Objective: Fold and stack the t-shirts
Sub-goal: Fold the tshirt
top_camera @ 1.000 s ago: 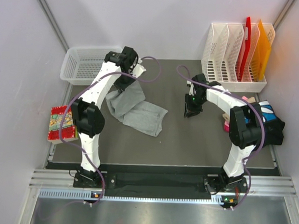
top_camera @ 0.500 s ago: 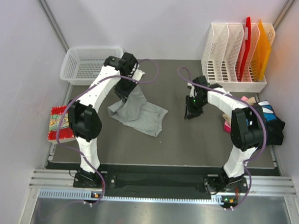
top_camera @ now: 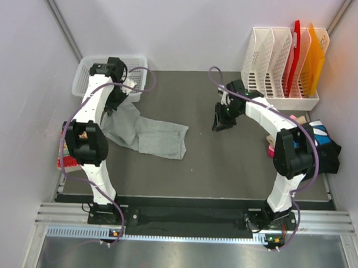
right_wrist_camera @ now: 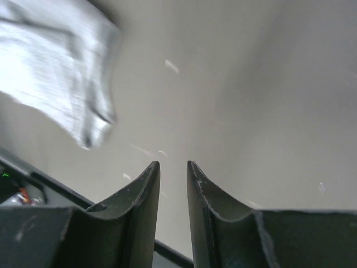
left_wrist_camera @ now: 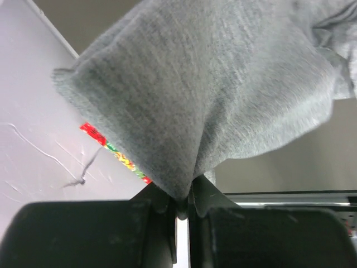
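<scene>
Top external shows left hand pinching the grey t-shirt, now swung leftward, spreading it; right hand slightly parted, empty

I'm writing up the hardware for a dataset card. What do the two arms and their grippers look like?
The left arm and right arm both have white link shells with bulky black joint housings. A thin purple cable loops along each arm. The left gripper and right gripper have matte black fingers that taper to narrow tips. The right ones are scuffed with pale marks.
</scene>
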`<state>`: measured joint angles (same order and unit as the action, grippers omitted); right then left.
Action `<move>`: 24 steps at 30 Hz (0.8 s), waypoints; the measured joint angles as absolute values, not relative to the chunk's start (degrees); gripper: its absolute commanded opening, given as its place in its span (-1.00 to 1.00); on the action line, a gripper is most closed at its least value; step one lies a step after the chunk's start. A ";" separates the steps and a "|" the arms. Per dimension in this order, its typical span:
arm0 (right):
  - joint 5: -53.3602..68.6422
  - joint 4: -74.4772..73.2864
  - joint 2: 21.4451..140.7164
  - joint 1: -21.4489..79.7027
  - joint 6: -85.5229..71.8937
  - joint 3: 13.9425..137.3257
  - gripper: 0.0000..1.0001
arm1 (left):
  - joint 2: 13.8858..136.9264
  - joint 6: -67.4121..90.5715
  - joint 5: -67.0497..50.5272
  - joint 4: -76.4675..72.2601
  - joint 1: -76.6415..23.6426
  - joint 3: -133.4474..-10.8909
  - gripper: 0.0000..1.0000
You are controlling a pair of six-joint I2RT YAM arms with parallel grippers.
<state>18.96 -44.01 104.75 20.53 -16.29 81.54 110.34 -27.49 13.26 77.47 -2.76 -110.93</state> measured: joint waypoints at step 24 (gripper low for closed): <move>33.74 -46.70 121.56 31.09 -12.62 103.13 -0.45 | 111.26 -30.11 9.87 77.23 -4.05 -104.90 -1.00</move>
